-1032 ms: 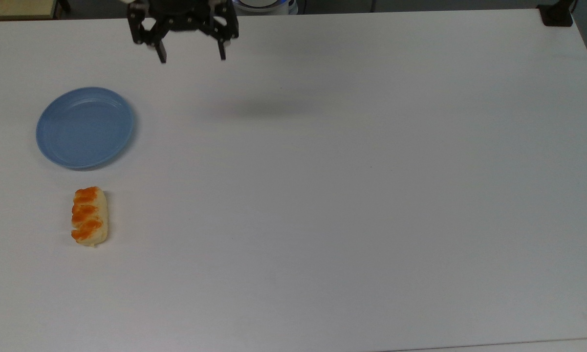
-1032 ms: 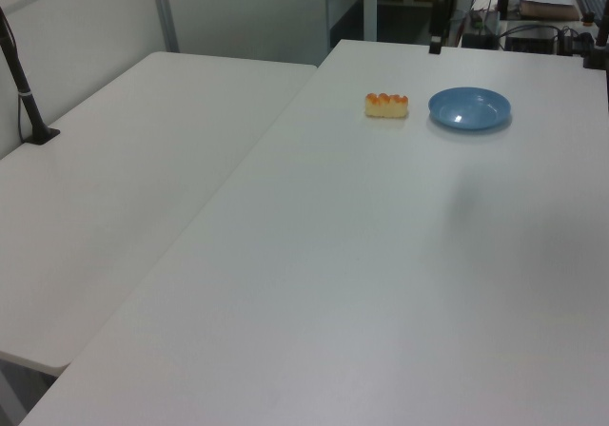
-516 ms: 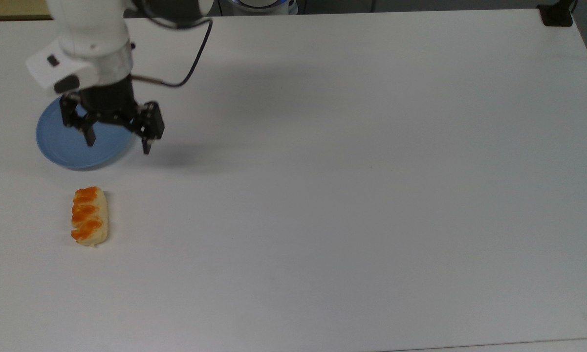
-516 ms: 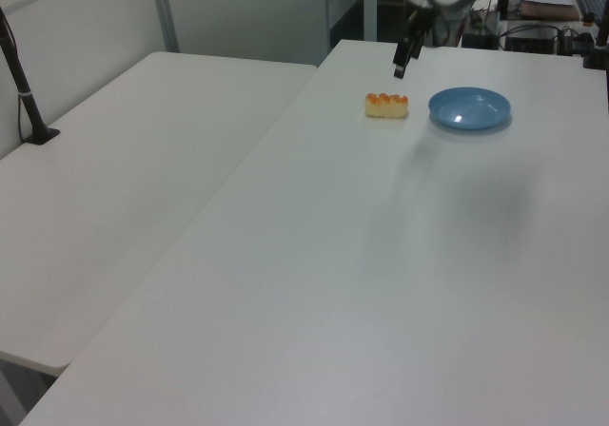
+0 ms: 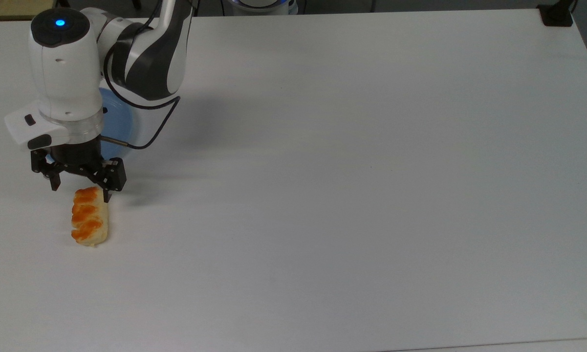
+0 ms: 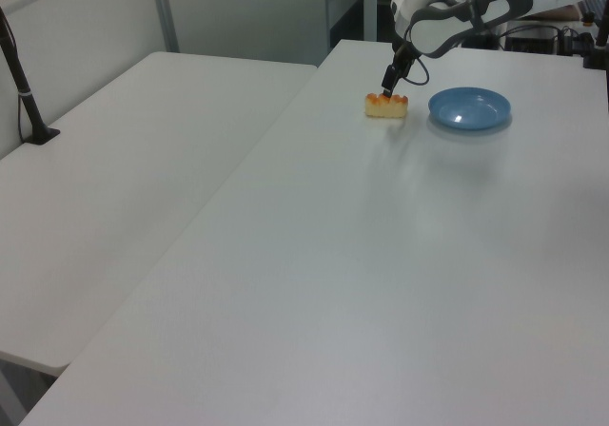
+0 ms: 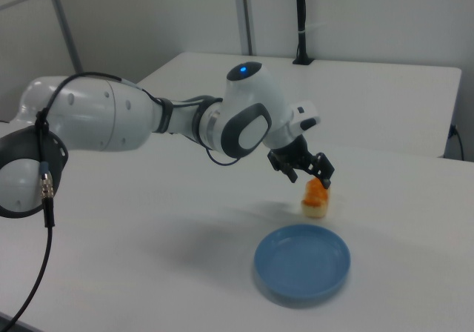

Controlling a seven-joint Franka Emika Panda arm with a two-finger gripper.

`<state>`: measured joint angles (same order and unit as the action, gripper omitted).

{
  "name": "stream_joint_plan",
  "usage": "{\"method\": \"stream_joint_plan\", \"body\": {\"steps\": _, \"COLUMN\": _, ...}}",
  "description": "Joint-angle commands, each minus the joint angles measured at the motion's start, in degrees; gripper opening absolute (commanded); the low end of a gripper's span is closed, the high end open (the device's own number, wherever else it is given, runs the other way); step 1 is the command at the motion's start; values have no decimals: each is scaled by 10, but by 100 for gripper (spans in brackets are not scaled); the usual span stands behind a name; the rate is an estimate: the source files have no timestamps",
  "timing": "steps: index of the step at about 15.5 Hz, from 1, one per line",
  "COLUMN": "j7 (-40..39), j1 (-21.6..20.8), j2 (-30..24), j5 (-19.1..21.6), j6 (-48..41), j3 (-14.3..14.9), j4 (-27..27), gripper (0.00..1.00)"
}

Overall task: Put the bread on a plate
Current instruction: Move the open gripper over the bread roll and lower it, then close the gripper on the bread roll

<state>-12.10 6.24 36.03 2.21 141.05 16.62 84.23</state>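
Bread from fingers: the bread [image 5: 89, 216] lies on the table [image 5: 352, 186], mostly past the fingertips toward the top view's bottom; only its near end sits between them, and the rest of the loaf runs away from the gripper [image 5: 80, 187].
Long axis: it runs up and down in the top view, so the two fingers [image 5: 108, 191] stand on either side of the loaf's narrow width, a fair line-up for a pinch across it.
Fingers: spread wide, wider than the bread, and holding nothing. Whether a tip touches the crust cannot be told; in the left view the tips [image 6: 388, 87] sit just at the bread's [image 6: 386, 106] top edge.
Height: low, near the loaf, judged from the right view, where the gripper [image 7: 307, 170] hangs just above the bread [image 7: 315, 198].
Plate from fingers: the plate [image 5: 122, 117] is behind the gripper, toward the top view's top, partly covered by the wrist; in the right view the plate [image 7: 302, 264] lies empty, near the bread but apart from it.
Arm pose: the arm [image 5: 146, 54] reaches in from the top view's upper edge, bends down, and the wrist [image 5: 63, 88] points the gripper nearly straight down.
Step in hand: probably the approach to the grasp; the bread is not yet gripped.
Next move calls for: likely a small shift along the loaf toward its middle, then lowering and closing.
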Motion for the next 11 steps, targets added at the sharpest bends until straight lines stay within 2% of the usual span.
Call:
{"method": "stream_joint_plan", "body": {"steps": 1, "j7": -7, "j1": 4, "j2": 42, "j5": -3, "j6": 34, "j3": 4, "j4": -24, "gripper": 100}}
{"method": "stream_joint_plan", "body": {"steps": 8, "j7": 1, "j1": 4, "j2": 96, "j5": 1, "j6": 68, "j3": 0, "j4": -35, "gripper": 100}}
{"method": "stream_joint_plan", "body": {"steps": 10, "j7": 0, "j1": 5, "j2": 99, "j5": 12, "j6": 70, "j3": 0, "j4": -35, "gripper": 85}}
{"method": "stream_joint_plan", "body": {"steps": 11, "j7": -1, "j1": 5, "j2": 98, "j5": 21, "j6": 70, "j3": 0, "j4": -35, "gripper": 73}}
